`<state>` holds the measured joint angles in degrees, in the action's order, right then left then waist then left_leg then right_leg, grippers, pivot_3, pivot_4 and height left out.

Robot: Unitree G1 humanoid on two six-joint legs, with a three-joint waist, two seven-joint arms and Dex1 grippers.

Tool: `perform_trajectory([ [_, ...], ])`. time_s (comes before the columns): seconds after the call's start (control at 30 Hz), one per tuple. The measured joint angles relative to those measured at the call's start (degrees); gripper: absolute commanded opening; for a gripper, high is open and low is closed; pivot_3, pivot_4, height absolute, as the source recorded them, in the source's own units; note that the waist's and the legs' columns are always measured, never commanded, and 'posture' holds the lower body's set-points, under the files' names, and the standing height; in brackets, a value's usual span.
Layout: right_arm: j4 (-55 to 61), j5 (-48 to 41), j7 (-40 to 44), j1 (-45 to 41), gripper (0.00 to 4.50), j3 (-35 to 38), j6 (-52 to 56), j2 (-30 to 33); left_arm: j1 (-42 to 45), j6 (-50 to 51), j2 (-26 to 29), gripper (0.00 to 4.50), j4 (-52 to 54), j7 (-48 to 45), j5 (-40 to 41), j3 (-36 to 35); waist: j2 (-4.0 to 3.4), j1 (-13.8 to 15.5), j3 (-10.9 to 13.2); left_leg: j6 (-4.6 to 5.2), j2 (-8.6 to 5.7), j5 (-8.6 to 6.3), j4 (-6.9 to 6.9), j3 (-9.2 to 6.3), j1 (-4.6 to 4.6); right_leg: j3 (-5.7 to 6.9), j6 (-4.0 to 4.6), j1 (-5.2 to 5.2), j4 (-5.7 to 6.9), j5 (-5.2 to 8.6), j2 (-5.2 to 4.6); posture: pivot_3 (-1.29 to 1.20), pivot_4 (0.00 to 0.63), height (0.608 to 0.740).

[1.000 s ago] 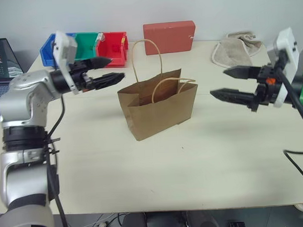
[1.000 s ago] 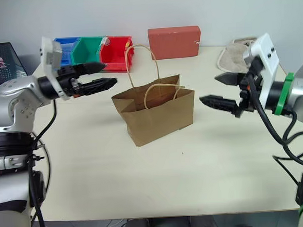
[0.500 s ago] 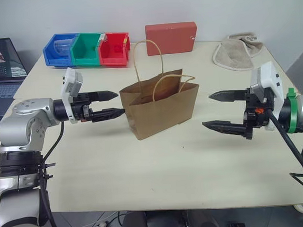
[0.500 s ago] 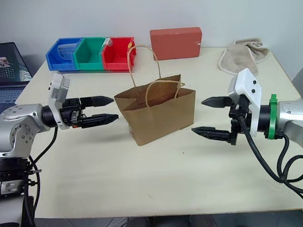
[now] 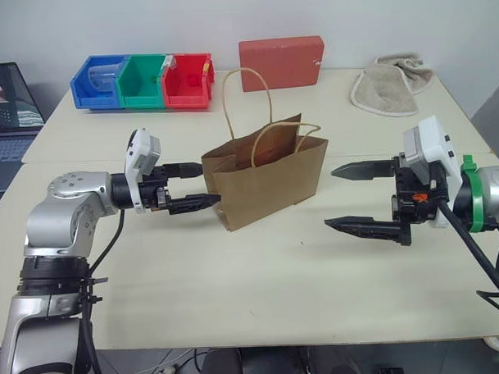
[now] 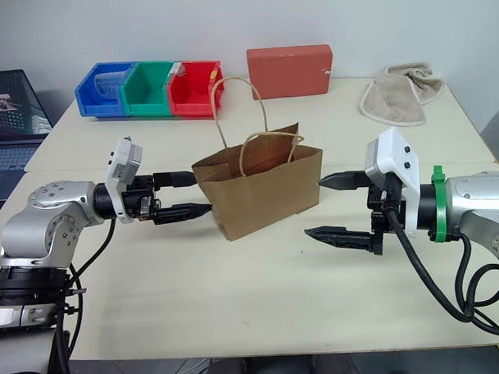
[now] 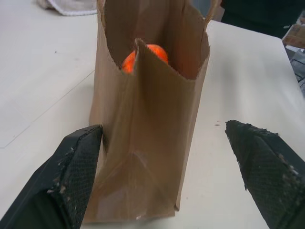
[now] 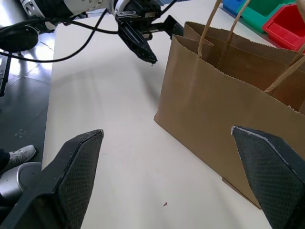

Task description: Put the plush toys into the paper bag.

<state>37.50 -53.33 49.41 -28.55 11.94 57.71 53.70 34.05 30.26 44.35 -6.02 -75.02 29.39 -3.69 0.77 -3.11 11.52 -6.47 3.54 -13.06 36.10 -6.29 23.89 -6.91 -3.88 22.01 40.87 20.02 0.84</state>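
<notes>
I observe my left gripper (image 5: 199, 185) with its jaws spread wide and empty, fingertips just at the left end of the paper bag (image 5: 267, 181); one fingertip appears to touch the bag's side in the left wrist view, though I cannot confirm contact. My right gripper (image 5: 347, 197) also stands fully released and empty, near the bag's right end but apart from it. The bag stands upright mid-table (image 5: 236, 278), both loop handles raised. Through its open top, in the left wrist view, I see the orange plush toy (image 7: 148, 54) inside. I cannot see the white toy. Beyond lie a red box (image 5: 281, 62), coloured bins (image 5: 143, 81) and a beige cloth (image 5: 389, 86).
</notes>
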Motion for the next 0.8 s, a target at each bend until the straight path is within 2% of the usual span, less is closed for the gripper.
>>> perform_trajectory([
  [0.23,1.7,0.7,-1.7,0.9,4.5,-2.0,-2.5,-0.7,-1.2,2.3,-4.6,4.41,3.4,6.2,0.7,0.1,0.01,0.0,0.0,0.0,-0.01,0.0,0.05,-0.01,0.0,-0.01,0.0,-0.02,0.01,0.0,0.0,0.0,0.15,0.74],
  [0.27,2.0,1.0,-2.1,1.0,4.5,-2.1,-3.3,-1.3,-1.2,2.3,-5.2,4.24,3.5,7.0,0.7,0.1,0.01,0.0,0.0,0.0,-0.01,0.0,0.06,-0.01,0.0,-0.01,0.0,-0.02,0.01,0.0,0.0,0.0,0.15,0.74],
  [0.37,3.2,2.7,-3.4,1.1,4.5,-2.1,-6.4,-2.6,-1.2,2.0,-7.4,3.54,3.4,10.1,0.4,0.1,0.01,0.1,0.0,0.0,-0.02,0.0,0.06,-0.01,0.0,-0.01,0.0,-0.03,0.01,0.0,-0.01,0.0,0.15,0.74],
  [0.73,4.1,3.3,-5.7,2.8,4.5,-2.8,-9.6,-2.6,-0.6,1.1,-8.3,0.05,2.0,11.4,-0.6,1.1,0.01,0.2,0.0,0.0,-0.02,0.01,0.06,-0.02,-0.01,0.0,0.0,-0.04,0.02,0.0,0.0,0.0,0.15,0.74],
  [0.8,4.5,4.1,-6.0,3.4,4.5,-2.7,-10.2,-2.4,-0.3,0.4,-8.4,0.02,1.0,10.9,-0.7,1.2,0.01,0.2,0.0,0.0,-0.02,0.01,0.06,-0.02,-0.01,0.01,0.0,-0.04,0.02,0.0,0.0,0.0,0.15,0.74],
])
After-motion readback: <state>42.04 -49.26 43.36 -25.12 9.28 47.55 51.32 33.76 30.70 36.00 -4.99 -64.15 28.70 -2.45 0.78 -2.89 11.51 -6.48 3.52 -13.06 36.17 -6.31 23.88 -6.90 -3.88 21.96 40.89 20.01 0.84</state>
